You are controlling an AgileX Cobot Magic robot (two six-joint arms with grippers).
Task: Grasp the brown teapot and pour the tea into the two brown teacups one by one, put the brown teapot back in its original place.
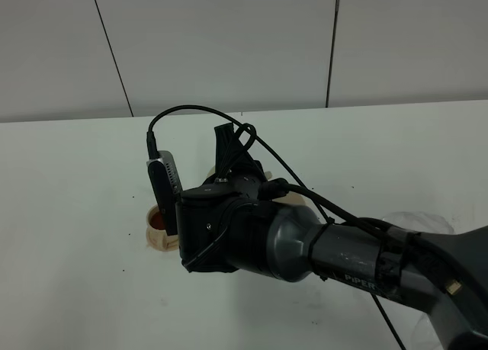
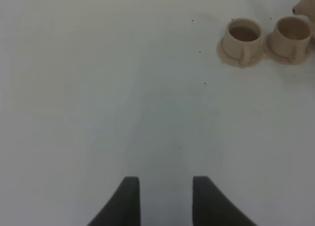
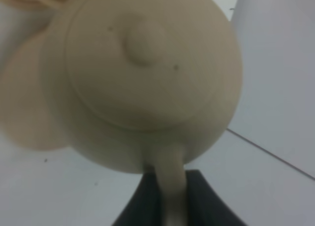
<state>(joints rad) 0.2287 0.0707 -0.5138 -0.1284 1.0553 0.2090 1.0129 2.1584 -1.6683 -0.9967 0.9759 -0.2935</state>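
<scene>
Brown teapot (image 3: pixel 147 78) is right at the right gripper (image 3: pixel 170 199). The jaws squeeze tight on its loop handle (image 3: pixel 170 181), one on each side. The round body and knobbed lid (image 3: pixel 140 44) sit just past the jaws, and the pot looks lifted. Behind it is a blurry tan shape I cannot name.

The left gripper (image 2: pixel 166 201) has its jaws apart with nothing in them. Far ahead of them and off to one side are the two brown teacups, side by side on saucers. The nearer teacup (image 2: pixel 242 36) has dark tea in it. The farther teacup (image 2: pixel 293 35) looks pale inside, so I think it is empty.

I think pouring is half done. Next, the spout must go over the pale cup and tip slowly, so no tea spills.
</scene>
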